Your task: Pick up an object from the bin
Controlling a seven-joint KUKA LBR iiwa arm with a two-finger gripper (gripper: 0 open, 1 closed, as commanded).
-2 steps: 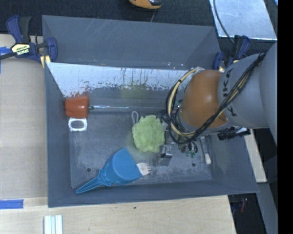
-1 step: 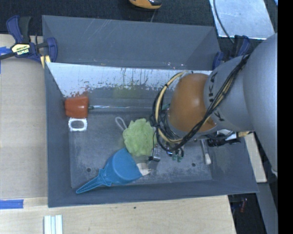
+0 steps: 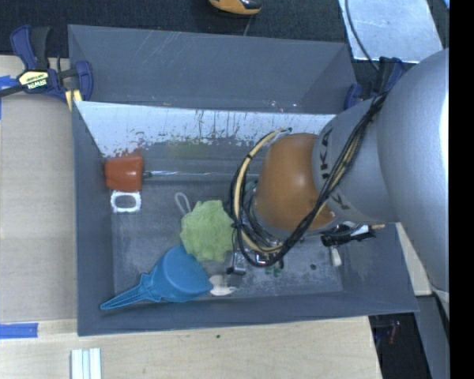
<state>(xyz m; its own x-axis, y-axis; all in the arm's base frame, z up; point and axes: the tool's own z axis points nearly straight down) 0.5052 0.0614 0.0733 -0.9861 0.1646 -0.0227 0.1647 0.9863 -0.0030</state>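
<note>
My gripper (image 3: 238, 264) is low in the bin's front middle, mostly hidden under the arm's fittings. It stands at the right edge of a light green fuzzy clump (image 3: 205, 229) that lies in the middle of the bin. Just below the gripper lies a small white piece (image 3: 221, 290). It touches the wide mouth of a blue funnel (image 3: 170, 279), which lies on its side with its spout pointing to the front left corner.
A red-orange cup-shaped thing (image 3: 124, 173) lies at the back left of the bin floor, with a small white ring-like piece (image 3: 126, 203) just in front of it. The arm covers the bin's right half.
</note>
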